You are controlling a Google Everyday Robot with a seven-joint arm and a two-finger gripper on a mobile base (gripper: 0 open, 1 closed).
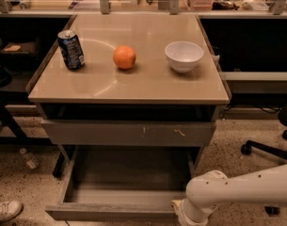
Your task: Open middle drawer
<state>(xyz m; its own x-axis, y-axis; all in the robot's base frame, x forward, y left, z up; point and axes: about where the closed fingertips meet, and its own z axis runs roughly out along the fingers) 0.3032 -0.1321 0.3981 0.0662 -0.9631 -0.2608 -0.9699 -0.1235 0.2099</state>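
Note:
The middle drawer point(126, 182) is pulled far out at the bottom of the cabinet. Its bare grey tray shows, and its plain front point(110, 212) lies near the lower edge of the view. Above it sits the taller shut front with white scratch marks point(129, 133). My white arm point(242, 189) comes in from the right. My gripper point(179, 216) is at the right end of the drawer's front, cut off by the bottom edge of the view.
On the table top point(129, 84) stand a blue soda can point(71, 49), an orange point(124, 57) and a white bowl point(184, 56). A plastic bottle point(28, 158) and a shoe point(5, 210) lie on the floor at the left. A chair base point(267, 147) is at the right.

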